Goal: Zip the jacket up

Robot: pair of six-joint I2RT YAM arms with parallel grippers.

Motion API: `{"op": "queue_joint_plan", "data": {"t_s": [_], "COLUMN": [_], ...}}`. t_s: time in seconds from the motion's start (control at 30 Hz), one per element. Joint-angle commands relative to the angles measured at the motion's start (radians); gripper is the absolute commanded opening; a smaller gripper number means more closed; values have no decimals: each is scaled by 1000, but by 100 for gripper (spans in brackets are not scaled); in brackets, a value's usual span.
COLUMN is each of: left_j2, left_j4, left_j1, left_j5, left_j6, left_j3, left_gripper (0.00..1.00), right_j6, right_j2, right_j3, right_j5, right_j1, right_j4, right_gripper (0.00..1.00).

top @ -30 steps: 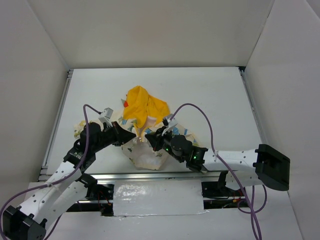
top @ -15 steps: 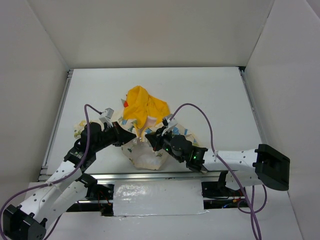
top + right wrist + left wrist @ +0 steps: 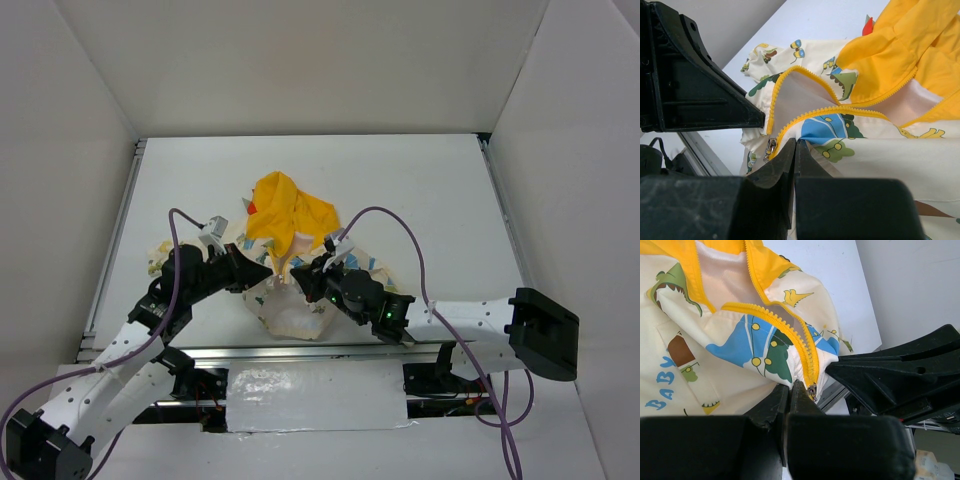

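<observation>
White table, jacket at near edge, left tool and right tool both clamped on its zipper hem.

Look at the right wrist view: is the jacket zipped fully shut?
No, on the jacket the two yellow zipper edges spread apart above the slider, with lining showing between them.

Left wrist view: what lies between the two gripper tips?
The jacket hem's corner, where the yellow zipper ends at its metal slider; the left wrist view shows it, the right wrist view too.
</observation>
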Motion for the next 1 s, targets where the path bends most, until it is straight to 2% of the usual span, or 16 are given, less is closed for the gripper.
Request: {"op": "queue_joint_plan", "data": {"t_s": [0.0,0.97], "left_j2": [2,16], "left_j4": [44,44], "left_j1": [-4,-4], "left_j5": [6,15], "left_j6": [9,-5], "left_j3": [6,-3], "left_gripper": [0,0], "right_j6": [-15,-38], "right_j2": [-5,-14], "right_j3": [42,41], "right_j5": [13,15], "right_j1": [4,6], "right_j4": [40,50], "right_gripper": [0,0]}}
